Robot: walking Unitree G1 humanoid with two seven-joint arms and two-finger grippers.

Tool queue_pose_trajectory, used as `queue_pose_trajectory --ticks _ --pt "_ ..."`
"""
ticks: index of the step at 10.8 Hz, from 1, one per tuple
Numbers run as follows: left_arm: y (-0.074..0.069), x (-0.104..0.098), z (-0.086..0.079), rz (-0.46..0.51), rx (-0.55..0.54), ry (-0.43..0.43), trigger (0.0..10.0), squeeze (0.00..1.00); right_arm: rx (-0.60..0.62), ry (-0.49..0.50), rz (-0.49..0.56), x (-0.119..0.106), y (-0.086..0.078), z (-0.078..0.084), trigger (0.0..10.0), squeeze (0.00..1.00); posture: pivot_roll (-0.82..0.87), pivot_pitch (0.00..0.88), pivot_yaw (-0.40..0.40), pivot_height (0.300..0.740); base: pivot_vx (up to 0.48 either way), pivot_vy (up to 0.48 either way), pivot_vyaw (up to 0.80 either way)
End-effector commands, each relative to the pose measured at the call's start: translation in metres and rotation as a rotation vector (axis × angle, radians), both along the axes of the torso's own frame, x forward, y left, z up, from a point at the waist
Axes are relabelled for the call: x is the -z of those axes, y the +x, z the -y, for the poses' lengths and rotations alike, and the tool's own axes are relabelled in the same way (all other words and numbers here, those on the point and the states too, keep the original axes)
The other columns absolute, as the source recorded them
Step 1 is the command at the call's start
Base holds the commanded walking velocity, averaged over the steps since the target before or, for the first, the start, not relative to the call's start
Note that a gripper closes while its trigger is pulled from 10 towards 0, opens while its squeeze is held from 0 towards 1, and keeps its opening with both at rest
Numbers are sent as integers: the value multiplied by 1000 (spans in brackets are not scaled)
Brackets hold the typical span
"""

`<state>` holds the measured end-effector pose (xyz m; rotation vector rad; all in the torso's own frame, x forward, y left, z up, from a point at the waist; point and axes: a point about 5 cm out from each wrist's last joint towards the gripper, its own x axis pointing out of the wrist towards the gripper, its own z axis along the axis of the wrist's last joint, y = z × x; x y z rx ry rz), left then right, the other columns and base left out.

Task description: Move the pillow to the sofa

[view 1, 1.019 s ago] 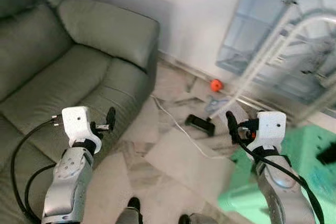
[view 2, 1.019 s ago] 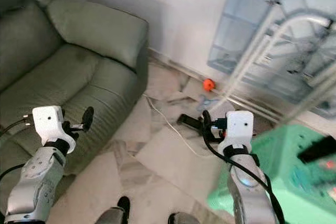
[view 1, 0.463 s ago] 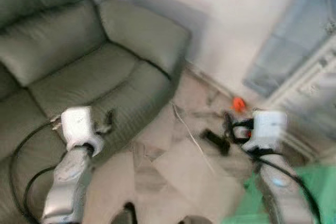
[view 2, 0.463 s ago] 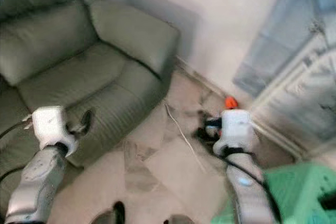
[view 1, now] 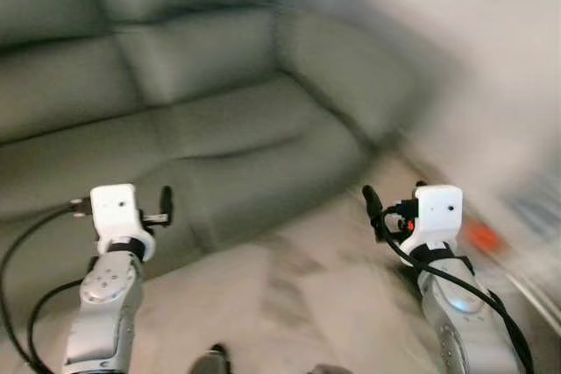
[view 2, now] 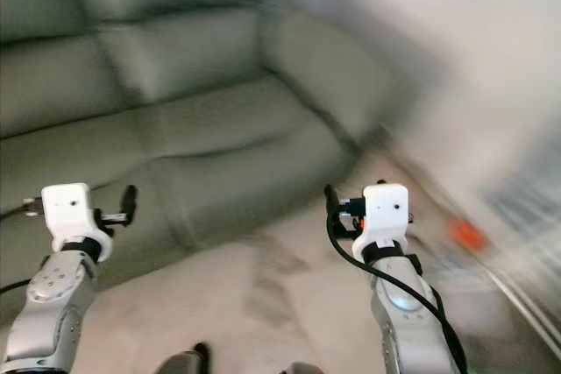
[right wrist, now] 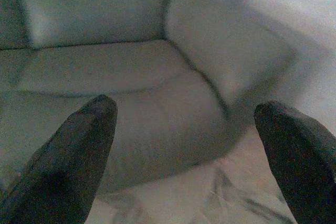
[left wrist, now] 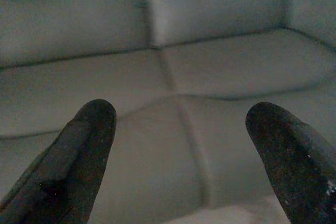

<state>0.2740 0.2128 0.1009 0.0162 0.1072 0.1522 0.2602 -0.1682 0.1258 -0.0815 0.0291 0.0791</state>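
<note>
No readable text, label, brand, number or sign anywhere in these blurred views.

My two head eyes look forward and down, blurred, both taking in the green sofa (view 1: 219, 120) and the marble floor (view 1: 289, 304) in front of it. My wrist cameras look along my spread black fingers (left wrist: 79, 150) from closer in, facing the same sofa seat cushions.
</note>
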Motion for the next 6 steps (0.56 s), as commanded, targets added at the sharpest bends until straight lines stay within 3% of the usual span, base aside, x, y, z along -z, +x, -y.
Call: queue_pose_trajectory --ticks 1,6 --pt "0 2 5 -4 9 16 10000 0 20 -6 -12 3 -3 6 10000 0 -127 180 -77 740 0 0 800" --pt "-5 6 -8 -26 -86 38 10000 0 16 3 -13 3 -4 5 10000 0 -124 194 -73 740 0 0 800"
